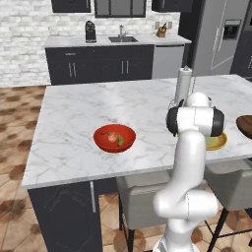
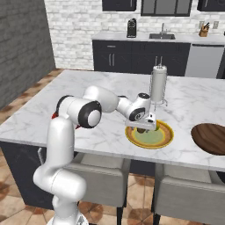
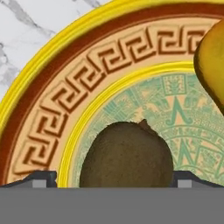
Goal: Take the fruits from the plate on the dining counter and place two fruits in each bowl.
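Note:
The plate (image 2: 166,137) lies on the dining counter (image 2: 83,90), near its front edge. My gripper (image 2: 143,126) hangs low over the plate's left part, open. In the hand view a brownish-green round fruit (image 3: 127,157) lies on the plate (image 3: 52,109) between my two fingertips (image 3: 41,178), and my gripper (image 3: 114,180) straddles it without closing. A yellow fruit (image 3: 212,61) lies at the right edge. The red bowl (image 1: 101,142) holds a reddish fruit (image 1: 112,136) and a small green one (image 1: 120,140). The brown wooden bowl (image 2: 211,138) stands right of the plate.
A paper towel holder (image 2: 158,83) stands upright just behind the plate. Grey stools (image 2: 184,193) sit under the counter's front edge. Far behind are dark cabinets with a sink (image 1: 123,38) and a coffee machine (image 1: 90,31).

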Robot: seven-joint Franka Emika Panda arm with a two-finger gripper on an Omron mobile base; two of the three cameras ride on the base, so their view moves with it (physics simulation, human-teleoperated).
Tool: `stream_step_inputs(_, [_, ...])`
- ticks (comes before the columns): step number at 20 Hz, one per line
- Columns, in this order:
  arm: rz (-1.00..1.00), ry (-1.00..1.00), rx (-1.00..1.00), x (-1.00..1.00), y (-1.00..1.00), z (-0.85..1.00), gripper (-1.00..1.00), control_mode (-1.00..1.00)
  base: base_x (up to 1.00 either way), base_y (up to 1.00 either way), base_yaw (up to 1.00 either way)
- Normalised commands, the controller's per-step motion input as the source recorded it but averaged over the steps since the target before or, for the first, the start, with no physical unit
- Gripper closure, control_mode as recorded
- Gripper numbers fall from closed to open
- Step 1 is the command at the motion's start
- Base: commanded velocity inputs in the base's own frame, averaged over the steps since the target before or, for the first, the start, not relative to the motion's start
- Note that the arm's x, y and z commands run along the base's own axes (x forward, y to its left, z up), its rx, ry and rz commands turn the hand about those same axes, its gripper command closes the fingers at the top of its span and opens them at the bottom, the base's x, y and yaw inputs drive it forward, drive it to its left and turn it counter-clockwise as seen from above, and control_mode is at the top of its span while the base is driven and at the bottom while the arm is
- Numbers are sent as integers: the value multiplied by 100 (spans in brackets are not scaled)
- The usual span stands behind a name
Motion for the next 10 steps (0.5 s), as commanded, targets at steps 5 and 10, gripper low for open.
stream_step_inputs(5, [0,0,4,1,-1,0,100,-100,0,0,0])
stream_step_inputs(10, [0,-1,0,-2,0,0,100,-100,0,0,0])
